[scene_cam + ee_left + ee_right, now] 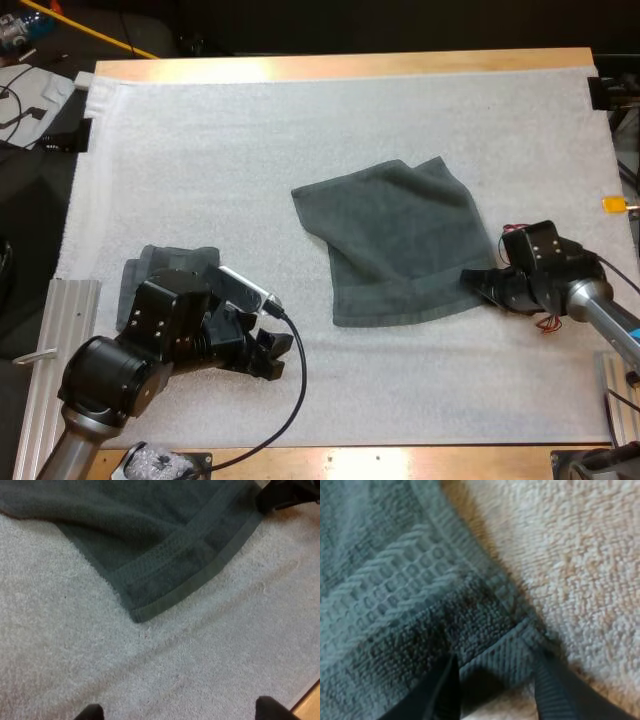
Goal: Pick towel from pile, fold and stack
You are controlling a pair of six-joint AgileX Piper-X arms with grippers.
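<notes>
A dark grey-green towel (400, 240) lies spread out, slightly rumpled, on the middle of the white mat (300, 130). My right gripper (475, 285) is down at its near right corner. Up close, its fingers (445, 695) stand apart at the towel's hemmed corner (490, 655), not yet shut on it. My left gripper (275, 355) hovers open over bare mat, to the left of the towel's near left corner (142, 612), its fingertips (270, 710) wide apart with nothing between them. A second folded towel (175, 262) lies behind my left arm, partly hidden by it.
Bare mat stretches between the two arms and along the far side. Metal rails (60, 340) line the left table edge. The wooden table edge (400, 455) runs along the near side. Clutter sits off the table at the far left.
</notes>
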